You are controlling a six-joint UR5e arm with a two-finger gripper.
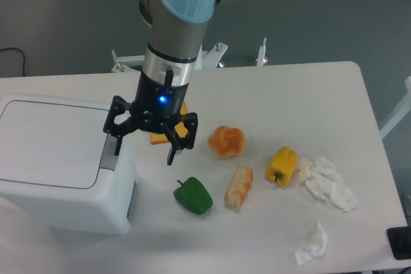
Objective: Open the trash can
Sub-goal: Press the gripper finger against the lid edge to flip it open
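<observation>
The white table (289,94) fills most of the view, running from 9 o'clock across to 3 o'clock. On its left part, at about 8 o'clock, stands the trash can (61,162), a large white boxy bin with rounded corners; its flat lid lies shut, and a grey push-button strip sits along the lid's right edge. The UR5e arm (178,24) comes down from 12 o'clock, grey with pale blue caps (a small blue light glows on the wrist). Its gripper (144,152) hangs just right of the trash can's top right corner, jaws spread wide and holding nothing; the left finger is over the grey button strip, though whether it touches cannot be told.

Behind the gripper an orange block (168,134) shows partly. Right of centre lies a round orange bun (227,141). At about 4 o'clock sits crumpled white paper (327,183), touching a yellow bell pepper (281,165) on its left. A green bell pepper (192,196) lies at 6 o'clock, with a bread piece (239,186) just beside it. A smaller paper wad (313,244) sits near 5 o'clock.
</observation>
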